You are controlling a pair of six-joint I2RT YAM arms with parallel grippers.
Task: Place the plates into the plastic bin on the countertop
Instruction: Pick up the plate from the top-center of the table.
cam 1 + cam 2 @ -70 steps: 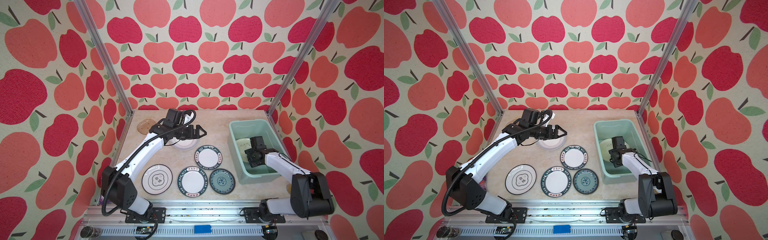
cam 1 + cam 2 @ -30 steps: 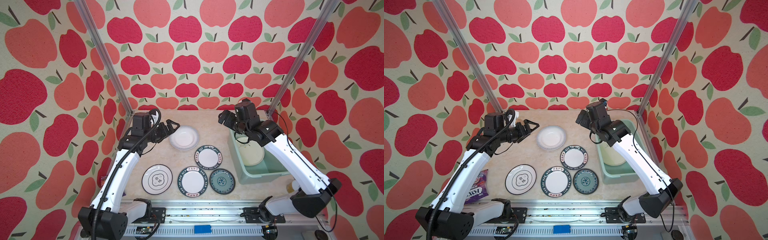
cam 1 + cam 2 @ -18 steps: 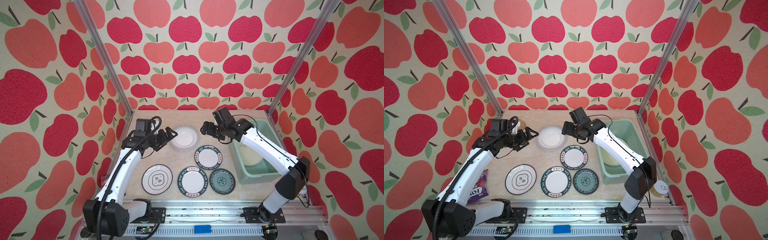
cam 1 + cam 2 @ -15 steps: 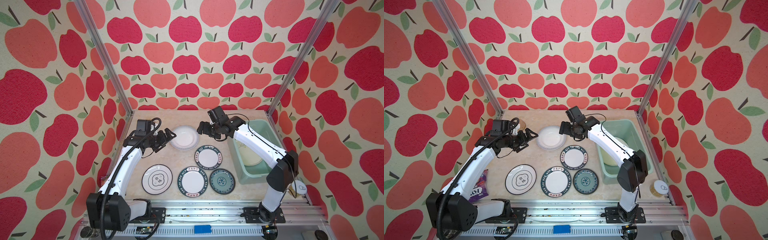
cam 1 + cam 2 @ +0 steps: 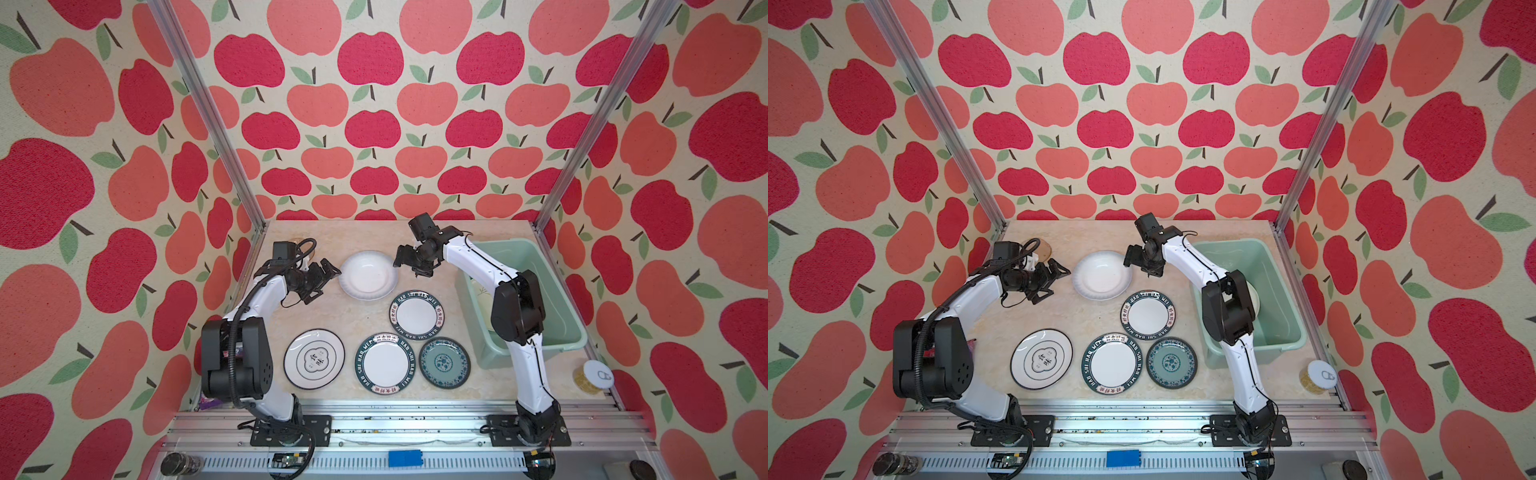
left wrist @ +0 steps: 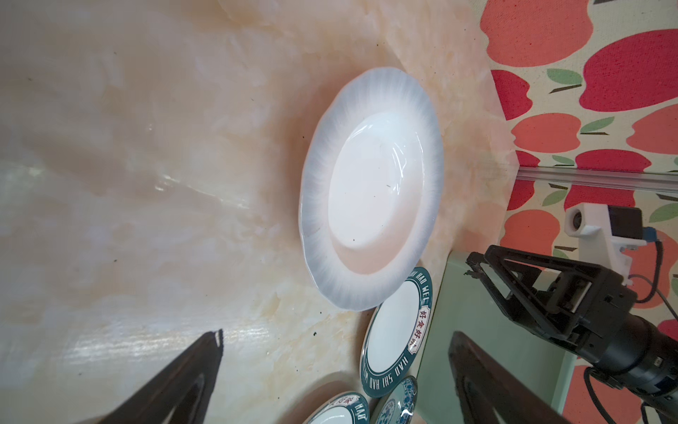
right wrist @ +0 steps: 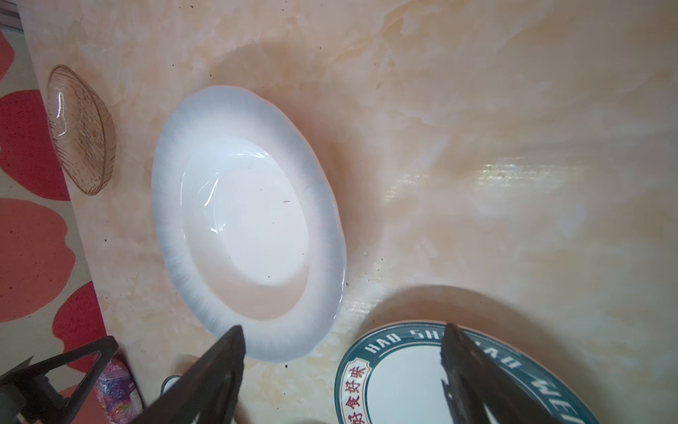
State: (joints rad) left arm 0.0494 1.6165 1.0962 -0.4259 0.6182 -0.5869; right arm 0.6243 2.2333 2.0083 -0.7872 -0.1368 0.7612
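Plates lie on countertop, left of bin

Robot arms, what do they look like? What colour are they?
The left arm and right arm are smooth white tubes joined by chunky black joints. A thick black cable loops along the left arm; a thinner one runs down the right. The left claw and right claw are black, with triangle-shaped open-frame fingers.

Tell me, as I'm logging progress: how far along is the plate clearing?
Done: one pale plate lies in the plastic bin. In hand: nothing; the left gripper and right gripper are both open and empty, flanking the plain white plate. Left: six on the countertop, that plate, two green-lettered plates, the teal plate, the black-rimmed emblem plate and the glass dish at the back.
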